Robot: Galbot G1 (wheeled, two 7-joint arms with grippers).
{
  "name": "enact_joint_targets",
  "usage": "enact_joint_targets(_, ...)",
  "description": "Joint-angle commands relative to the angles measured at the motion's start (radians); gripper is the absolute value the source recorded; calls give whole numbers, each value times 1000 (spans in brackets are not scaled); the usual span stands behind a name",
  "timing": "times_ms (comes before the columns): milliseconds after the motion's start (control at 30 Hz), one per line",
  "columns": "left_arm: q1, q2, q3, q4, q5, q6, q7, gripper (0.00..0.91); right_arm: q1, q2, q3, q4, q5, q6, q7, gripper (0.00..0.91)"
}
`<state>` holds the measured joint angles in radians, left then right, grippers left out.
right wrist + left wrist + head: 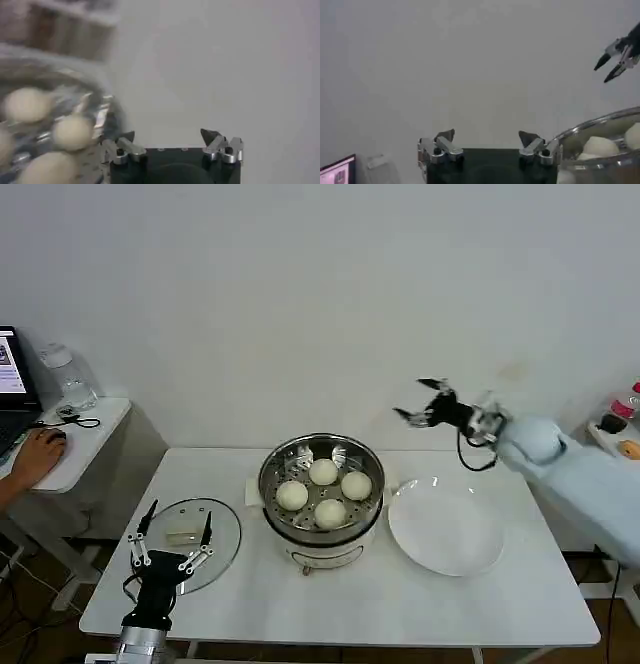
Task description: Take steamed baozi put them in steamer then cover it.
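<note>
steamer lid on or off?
Off. The glass cover lies flat on the table left of the steamer, whose four baozi sit uncovered; the left gripper hovers over the cover.

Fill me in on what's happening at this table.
All four buns sit in the steamer at the table's middle, and the white plate beside it is bare. The glass lid lies flat on the table, so covering remains. The left gripper hovers open over the lid, holding nothing. The right gripper is raised, open, behind the plate.
</note>
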<state>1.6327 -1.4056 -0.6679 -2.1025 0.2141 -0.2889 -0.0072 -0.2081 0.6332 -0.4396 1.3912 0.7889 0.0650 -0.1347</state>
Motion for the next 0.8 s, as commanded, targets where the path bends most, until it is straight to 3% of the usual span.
enact_joint_targets(33, 0, 11, 1, 15, 14, -5, 2, 907, -779, -27, 831, 174, -29, 180, 344, 907)
enact_joint_targets(167, -4, 17, 2, 28, 37, -17, -6, 907, -1022, 84, 1023, 294, -32, 184, 360, 907)
enact_joint_targets(433, -32, 22, 4, 101, 119, -103, -58, 907, -1309, 288, 1246, 448, -110, 168, 323, 907)
enact_joint_targets(600, -32, 46, 3, 186, 432, -180, -227, 907, -1423, 371, 1306, 434, -98, 207, 282, 907)
enact_joint_targets(633, -33, 55, 10, 209, 550, -172, -326, 907, -1450, 381, 1316, 439, -94, 214, 274, 907)
enact_joint_targets(800, -58, 63, 7, 315, 765, -163, -408, 907, -1492, 439, 1339, 455, -97, 227, 263, 907)
